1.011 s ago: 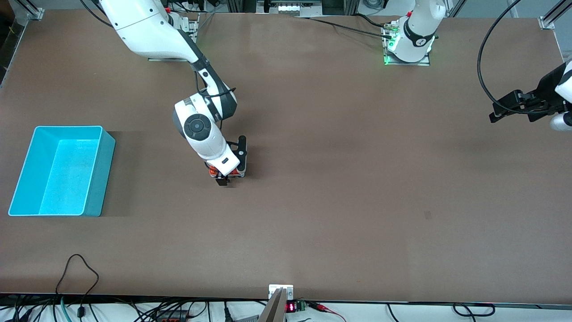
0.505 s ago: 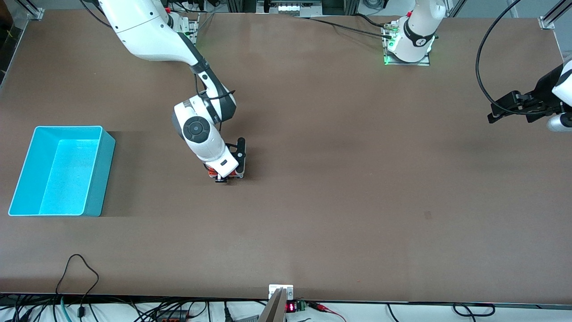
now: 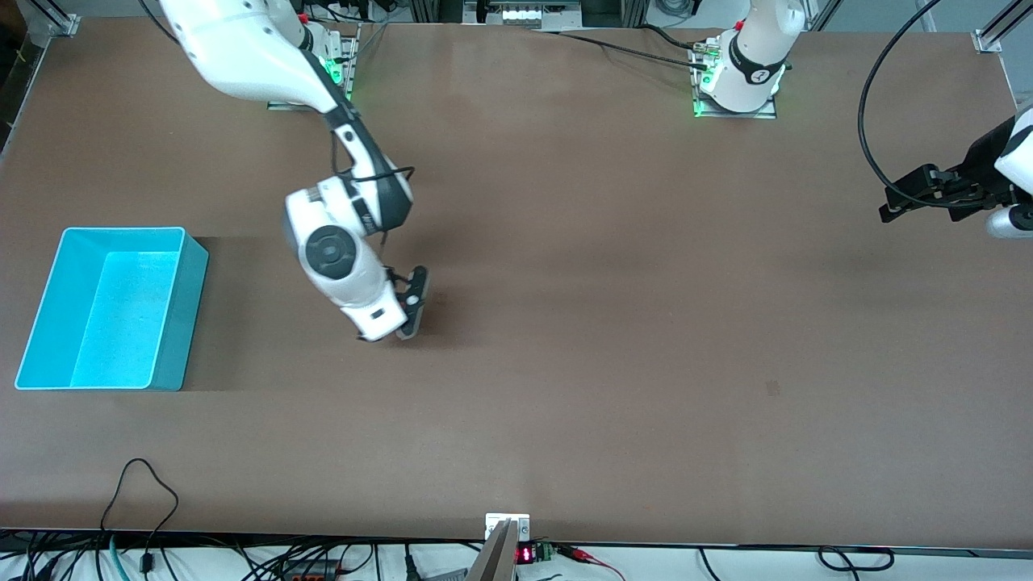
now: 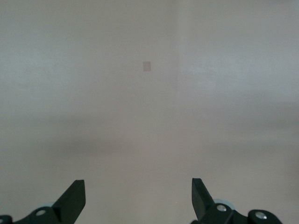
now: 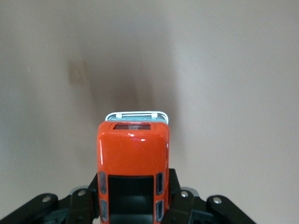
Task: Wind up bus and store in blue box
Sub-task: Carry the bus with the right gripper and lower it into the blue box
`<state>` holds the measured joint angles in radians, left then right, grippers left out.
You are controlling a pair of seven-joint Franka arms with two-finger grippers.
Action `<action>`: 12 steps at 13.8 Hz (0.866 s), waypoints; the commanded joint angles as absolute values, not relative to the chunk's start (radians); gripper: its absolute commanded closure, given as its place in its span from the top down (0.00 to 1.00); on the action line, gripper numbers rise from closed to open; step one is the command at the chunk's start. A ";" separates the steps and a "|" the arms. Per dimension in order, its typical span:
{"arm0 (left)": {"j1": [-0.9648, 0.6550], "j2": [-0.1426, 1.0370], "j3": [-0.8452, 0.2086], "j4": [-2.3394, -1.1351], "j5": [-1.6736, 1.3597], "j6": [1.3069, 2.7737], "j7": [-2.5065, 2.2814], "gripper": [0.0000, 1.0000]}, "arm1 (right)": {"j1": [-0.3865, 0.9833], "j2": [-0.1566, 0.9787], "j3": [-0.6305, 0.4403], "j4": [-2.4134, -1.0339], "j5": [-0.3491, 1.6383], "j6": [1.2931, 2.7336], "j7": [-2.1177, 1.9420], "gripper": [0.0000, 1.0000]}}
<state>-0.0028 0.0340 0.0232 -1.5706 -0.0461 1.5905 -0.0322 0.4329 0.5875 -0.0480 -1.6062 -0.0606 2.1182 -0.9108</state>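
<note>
bus (image 5: 133, 161): held in the right gripper (image 5: 133, 200), nipped by its sides at one end, the rest of the body jutting out free over bare table; in the front view the wrist hides it, so its exact height above the table cannot be read.
right gripper: clenched on the bus, fingers (image 5: 180, 198) pressed to the flanks beside the dark roof panel; in the front view it hangs over the table (image 3: 605, 323) between the table's middle and the blue box (image 3: 187, 266).
step in hand: looks like the carry toward the box; whether the spring is wound cannot be told.
doing it well: keep the squeeze steady, since the grip sits at one end and the free length could pivot; travel level, clear the tall wall with room to spare, let go low over the box floor so the toy does not bounce or roll.
bus surface: glossy orange shell, rounded edges, small dark side windows, pale bumper at its free end; smooth paint may slip under hard pads.
blue box: cyan plastic, rectangular, rounded corners, tall walls, empty, at the right arm's end of the table.
table: matt brown, flat, even.
left gripper (image 4: 138, 200): released, fingers spread, waiting above the table's edge at the left arm's end, holding nothing.
</note>
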 commanded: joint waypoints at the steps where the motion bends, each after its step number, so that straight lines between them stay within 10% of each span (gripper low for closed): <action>1: -0.005 0.021 0.023 -1.585 -0.052 1.603 -0.014 1.00 | 0.414 0.525 -0.141 -1.551 -0.057 1.997 -0.853 0.00; 12: -0.005 0.020 0.023 -1.583 -0.052 1.603 -0.012 1.00 | -0.059 0.495 -0.202 -1.548 -0.041 2.006 -0.588 0.00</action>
<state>-0.0032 0.0339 0.0228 -1.5712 -0.0461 1.5907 -0.0321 0.0188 0.4982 -0.2199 -1.5471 -0.0570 2.0088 -0.6462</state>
